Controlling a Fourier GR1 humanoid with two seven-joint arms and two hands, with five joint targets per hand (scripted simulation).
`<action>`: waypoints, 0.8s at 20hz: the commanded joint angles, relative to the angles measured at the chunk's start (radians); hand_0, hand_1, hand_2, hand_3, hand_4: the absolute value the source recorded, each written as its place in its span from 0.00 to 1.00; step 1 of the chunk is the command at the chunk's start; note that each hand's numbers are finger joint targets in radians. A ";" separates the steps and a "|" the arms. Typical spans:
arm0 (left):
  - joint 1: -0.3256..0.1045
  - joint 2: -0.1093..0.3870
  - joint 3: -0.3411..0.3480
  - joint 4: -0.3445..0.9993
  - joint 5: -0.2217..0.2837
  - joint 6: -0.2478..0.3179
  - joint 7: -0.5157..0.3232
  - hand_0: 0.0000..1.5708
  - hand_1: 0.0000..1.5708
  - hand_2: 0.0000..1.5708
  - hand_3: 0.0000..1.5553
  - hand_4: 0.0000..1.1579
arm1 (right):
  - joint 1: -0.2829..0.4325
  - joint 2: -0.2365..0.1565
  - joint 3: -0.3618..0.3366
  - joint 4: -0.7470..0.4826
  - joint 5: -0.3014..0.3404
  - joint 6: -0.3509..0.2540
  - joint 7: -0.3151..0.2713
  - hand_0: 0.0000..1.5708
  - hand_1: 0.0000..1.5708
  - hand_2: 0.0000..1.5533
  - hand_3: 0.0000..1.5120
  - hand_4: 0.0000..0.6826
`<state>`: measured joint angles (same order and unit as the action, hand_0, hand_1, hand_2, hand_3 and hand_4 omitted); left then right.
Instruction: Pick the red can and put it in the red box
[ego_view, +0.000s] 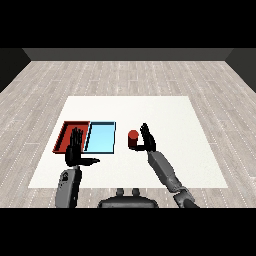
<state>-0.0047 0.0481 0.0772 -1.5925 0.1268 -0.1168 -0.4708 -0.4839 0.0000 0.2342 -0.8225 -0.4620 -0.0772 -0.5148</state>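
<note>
The red can (133, 139) stands upright on the desk (175, 115), just right of the light blue tray (101, 137). The right hand (148, 140), fingers straight and apart, flanks it, apparently to grasp. The left hand (76, 149) hangs open before the red tray (67, 131).

We count one red can (132, 139) on one white table (165, 110). We see two trays side by side: one red tray (64, 133) and one blue tray (101, 137). We also count two forearms and two black hands, a left hand (75, 150) and a right hand (148, 140).
</note>
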 joint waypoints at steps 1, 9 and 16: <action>0.042 -0.046 -0.062 -0.045 -0.040 0.050 -0.026 0.00 0.00 0.00 0.00 0.00 | 0.011 0.000 0.074 -0.043 -0.046 -0.065 0.018 0.00 0.00 0.00 0.00 0.00; 0.070 -0.045 -0.063 -0.057 -0.051 0.043 -0.014 0.00 0.00 0.00 0.00 0.00 | 0.004 0.000 0.119 0.026 -0.098 -0.083 -0.031 0.00 0.00 0.00 0.00 0.00; -0.021 0.003 -0.002 0.004 0.000 0.008 0.007 0.00 0.00 0.00 0.00 0.00 | -0.192 0.000 0.096 0.212 -0.154 -0.068 -0.041 0.00 0.00 0.00 0.00 0.00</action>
<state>0.0063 0.0344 0.0572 -1.6237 0.1196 -0.0974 -0.4554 -0.5939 -0.0001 0.3312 -0.6555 -0.6013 -0.1331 -0.5758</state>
